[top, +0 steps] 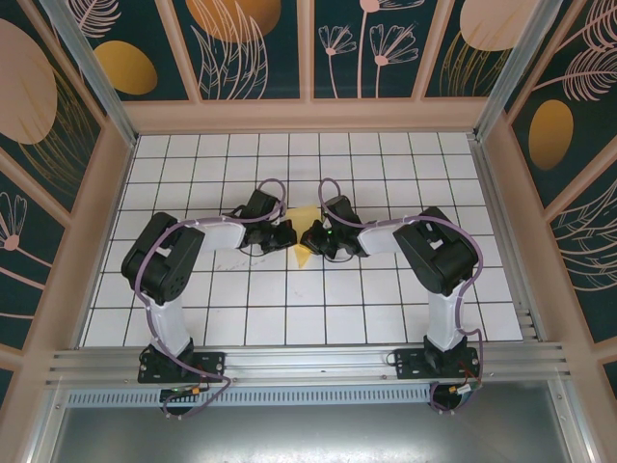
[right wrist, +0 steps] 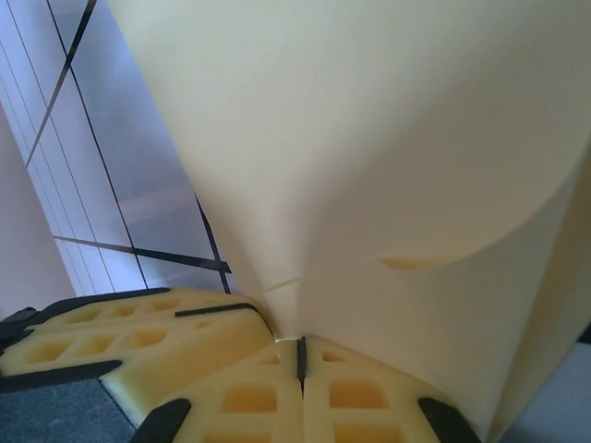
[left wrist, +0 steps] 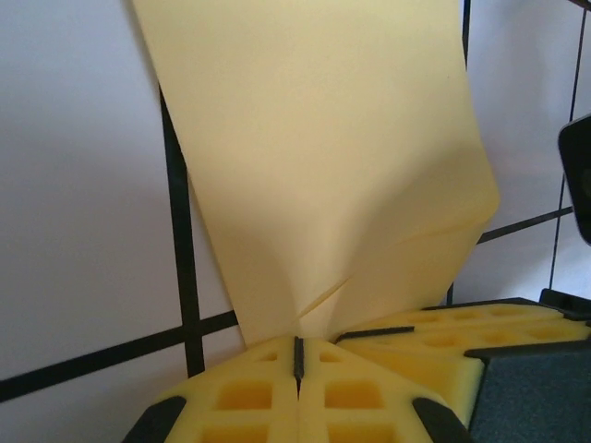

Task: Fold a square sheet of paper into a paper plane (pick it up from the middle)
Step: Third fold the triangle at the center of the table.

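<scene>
Overhead, the left gripper (top: 286, 234) and the right gripper (top: 311, 237) meet tip to tip near the middle of the white tiled table (top: 386, 309). The square sheet of paper (top: 305, 219) shows between them as a small pale-yellow patch, one corner toward 12 o'clock of the meeting point and a sliver toward 6 o'clock. That view is too far off to show how the claws stand; the wrist cameras do. In the left wrist view the left gripper (left wrist: 298, 358) has its yellow pads pressed together on the paper's (left wrist: 323, 166) lower tip, and the sheet fans up toward 12 o'clock, its right edge curling over at 3 o'clock, with the other claw's pads (left wrist: 434, 325) lying just beside at 4 o'clock. In the right wrist view the right gripper (right wrist: 301, 358) is likewise clamped on the paper (right wrist: 369, 157), which bows out toward 3 o'clock with a shallow dent and a short crease above the seam; the left claw's pads (right wrist: 120, 337) sit at 8 o'clock. Bare tiles ring the pair on every side, the side walls (top: 96, 222) stand well apart at 9, 12 and 3 o'clock, and the arm bases sit on the rail (top: 308, 362) at 6 o'clock.
</scene>
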Controlling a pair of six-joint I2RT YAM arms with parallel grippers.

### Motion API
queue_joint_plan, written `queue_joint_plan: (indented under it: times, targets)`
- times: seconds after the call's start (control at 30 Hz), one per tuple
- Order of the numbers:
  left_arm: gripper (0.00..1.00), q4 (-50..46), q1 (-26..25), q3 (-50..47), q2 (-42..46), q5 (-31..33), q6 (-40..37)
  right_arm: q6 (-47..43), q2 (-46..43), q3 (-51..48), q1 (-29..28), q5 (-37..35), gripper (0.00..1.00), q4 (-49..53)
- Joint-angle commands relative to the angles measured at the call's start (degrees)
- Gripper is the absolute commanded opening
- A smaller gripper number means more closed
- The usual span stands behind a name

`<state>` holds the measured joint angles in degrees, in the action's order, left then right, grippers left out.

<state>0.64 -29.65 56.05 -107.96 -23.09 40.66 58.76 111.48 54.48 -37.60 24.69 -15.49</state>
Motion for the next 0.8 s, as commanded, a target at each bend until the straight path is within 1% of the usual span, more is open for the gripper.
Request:
queue_joint_plan:
  times: [0.0,0.2,0.4,0.57,0.77]
  targets:
    - [0.00,-2.4,-0.3,1.4,-1.8,2.6,-1.8,-2.5,-2.1,-1.8,0.1,-0.3,0.00,1.6]
    - [0.00,-4.1,-0.4,1.3,-2.6,4.2,-2.9,-6.9,-4.6,-1.0,2.3,0.1,0.00,2.6]
    - [0.00,-4.8,-0.3,1.3,-2.6,4.7,-3.3,-10.2,-3.1,0.4,4.2,1.5,0.00,4.4]
    - [0.00,-4.9,-0.3,1.4,-2.8,4.9,-3.3,-10.7,-1.8,0.4,4.9,1.4,0.00,5.1]
    - [0.00,-5.1,-0.3,1.6,-2.6,5.2,-3.7,-9.3,-1.1,-1.6,6.0,-0.8,0.00,5.2]
